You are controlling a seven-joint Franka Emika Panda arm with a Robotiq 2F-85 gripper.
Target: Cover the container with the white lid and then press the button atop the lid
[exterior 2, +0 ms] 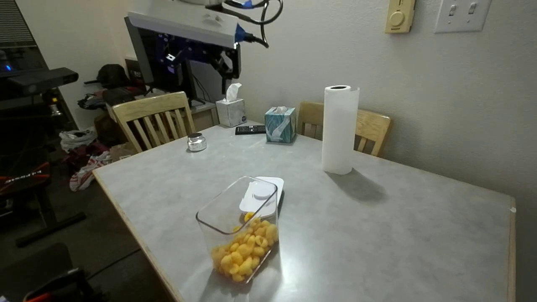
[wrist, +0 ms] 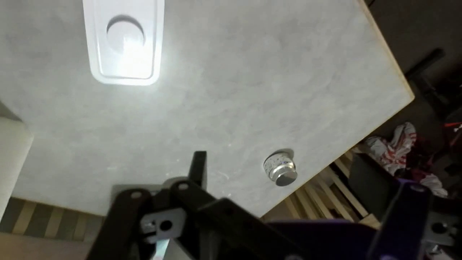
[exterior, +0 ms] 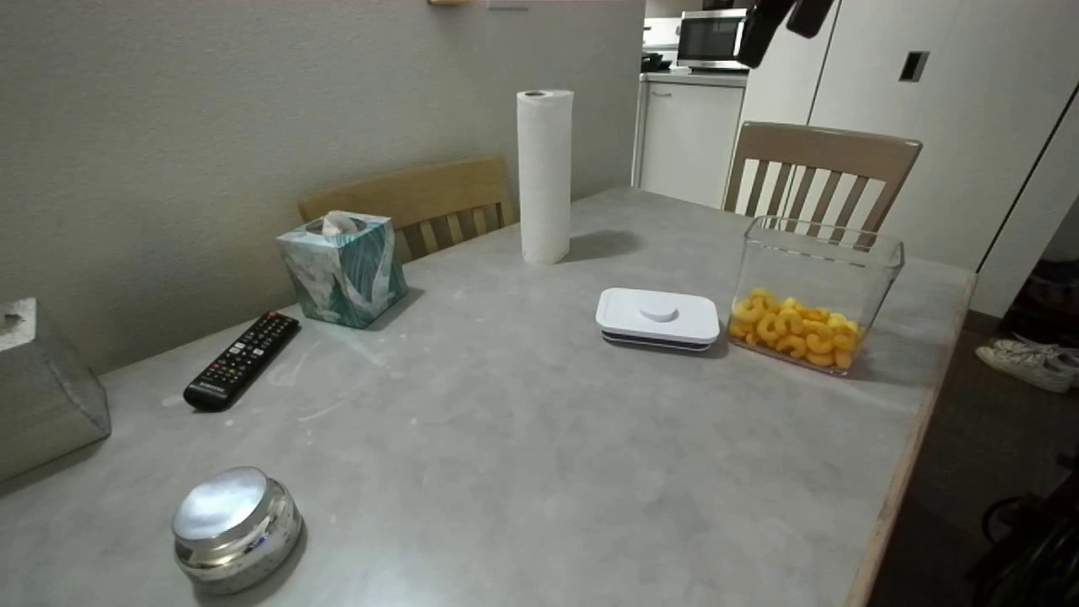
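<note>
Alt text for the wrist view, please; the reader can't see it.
The white lid lies at upper left on a grey table, its round button facing up, the lid cropped by the frame's top. At the bottom, the gripper stands open and empty, with a silver jar showing between its fingers.

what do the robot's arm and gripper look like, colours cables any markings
What shows of the arm is white, with a blue fitting and looping black cables. The gripper is black, with slender fingers, grey metal plates and a dark purple middle. No lettering is readable.
</note>
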